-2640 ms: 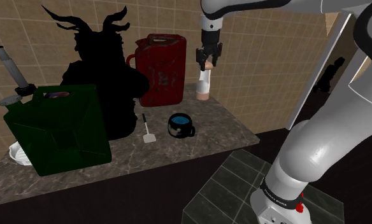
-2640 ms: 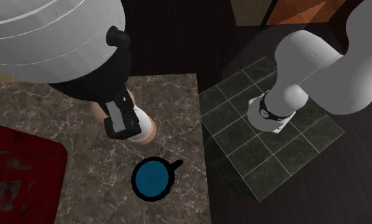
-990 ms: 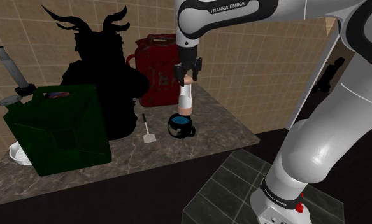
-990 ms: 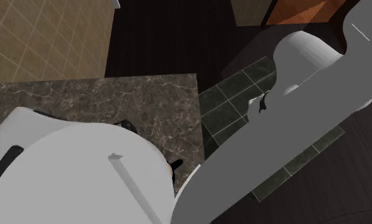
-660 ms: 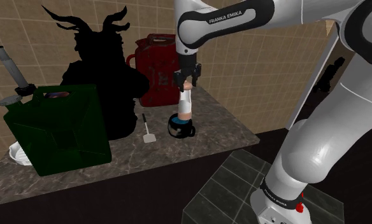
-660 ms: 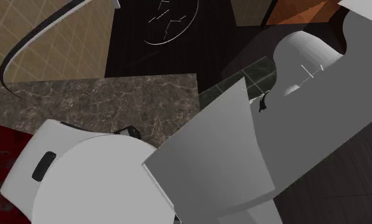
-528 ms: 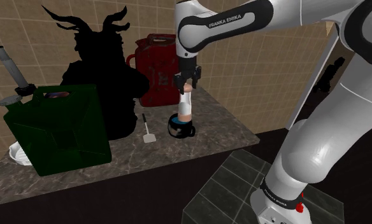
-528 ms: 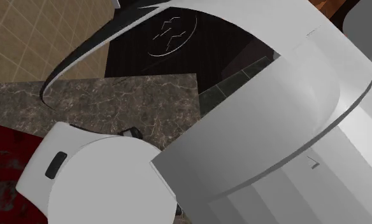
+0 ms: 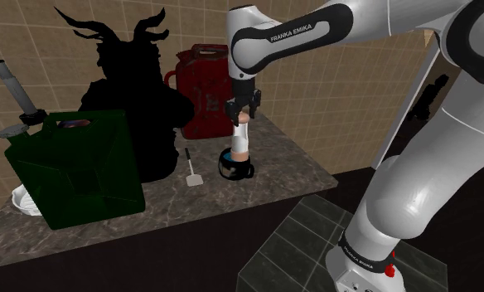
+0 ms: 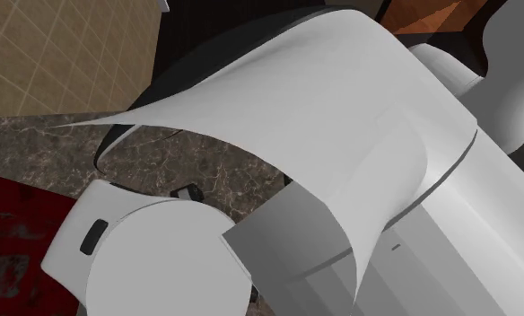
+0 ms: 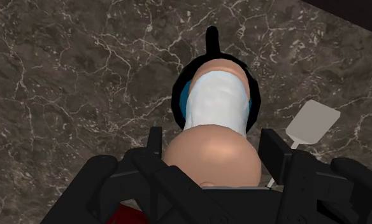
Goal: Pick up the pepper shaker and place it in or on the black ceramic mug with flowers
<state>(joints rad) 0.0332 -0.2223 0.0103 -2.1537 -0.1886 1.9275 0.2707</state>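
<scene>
The pepper shaker (image 9: 241, 138) is a white cylinder with tan ends, held upright. My gripper (image 9: 242, 111) is shut on its upper part. Its lower end dips into the black mug (image 9: 235, 166) with a blue inside, standing on the marble counter (image 9: 290, 158). In the wrist view the shaker (image 11: 218, 111) stands between my fingers (image 11: 154, 147), right over the mug (image 11: 181, 86), whose handle points away from the hand. In the second exterior view the arm's white shell covers both mug and shaker.
A small white spatula (image 9: 191, 172) lies just to the shoulder view's left of the mug, seen too in the wrist view as a white spatula (image 11: 313, 122). A red jerry can (image 9: 205, 90), a black horned figure (image 9: 133, 91) and a green jerry can (image 9: 75, 166) stand further left.
The arm has carried the shaker from the counter's back right over to the mug and lowered it, so its lower end now sits inside the mug. The grip has stayed shut.
</scene>
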